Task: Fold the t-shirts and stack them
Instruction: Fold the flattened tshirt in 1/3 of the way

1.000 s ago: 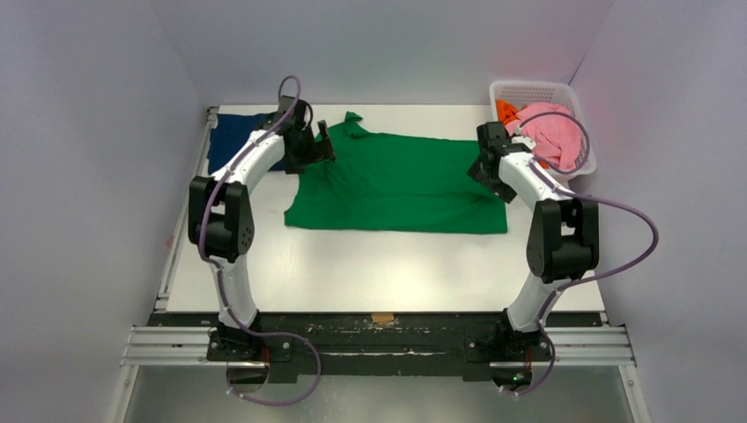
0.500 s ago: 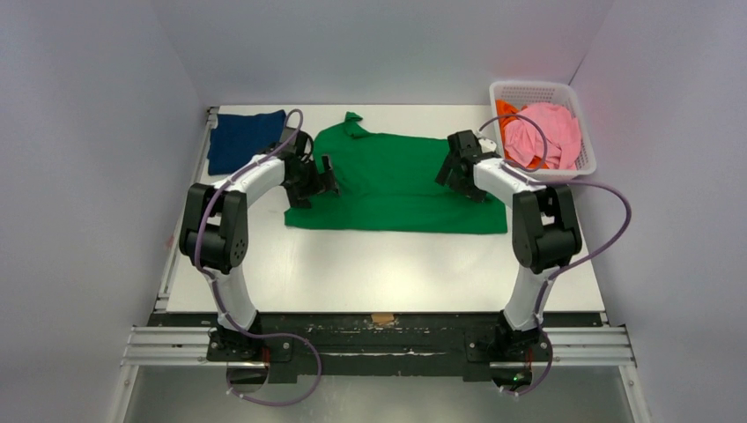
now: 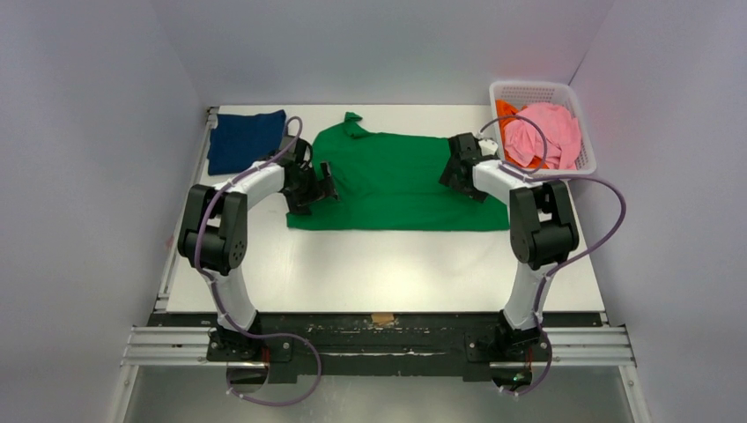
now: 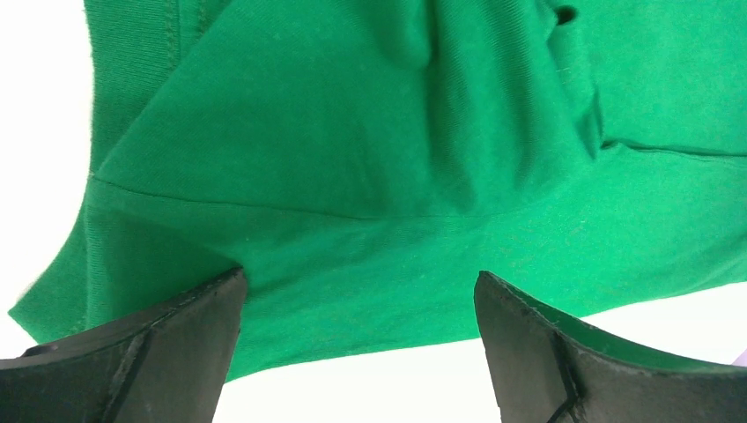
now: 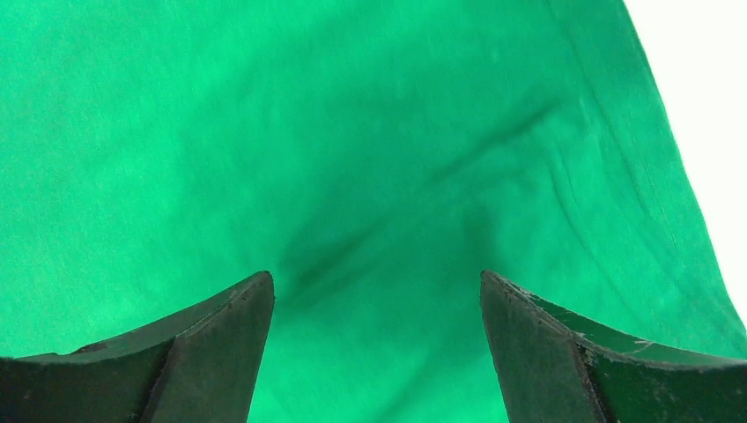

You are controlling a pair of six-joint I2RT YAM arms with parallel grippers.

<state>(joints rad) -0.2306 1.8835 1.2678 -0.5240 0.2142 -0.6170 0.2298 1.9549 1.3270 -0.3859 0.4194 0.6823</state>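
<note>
A bright green t-shirt (image 3: 392, 181) lies spread across the far middle of the table, its collar at the back. A folded navy blue t-shirt (image 3: 246, 139) lies at the far left. Pink (image 3: 544, 132) and orange (image 3: 504, 109) t-shirts sit in the basket. My left gripper (image 3: 319, 183) is open, low over the green shirt's left side near its front edge (image 4: 352, 291). My right gripper (image 3: 458, 172) is open, low over the shirt's right side (image 5: 379, 291). Neither holds cloth.
A white mesh basket (image 3: 532, 89) stands at the far right corner. The white table (image 3: 379, 264) ends in a black rail at the near side. Grey walls close in on the left, back and right.
Both arms have come down from beside the shirt onto it: the left gripper moved toward the near side, the right gripper moved left toward the shirt's middle. The shirt's left side lies much as before.
</note>
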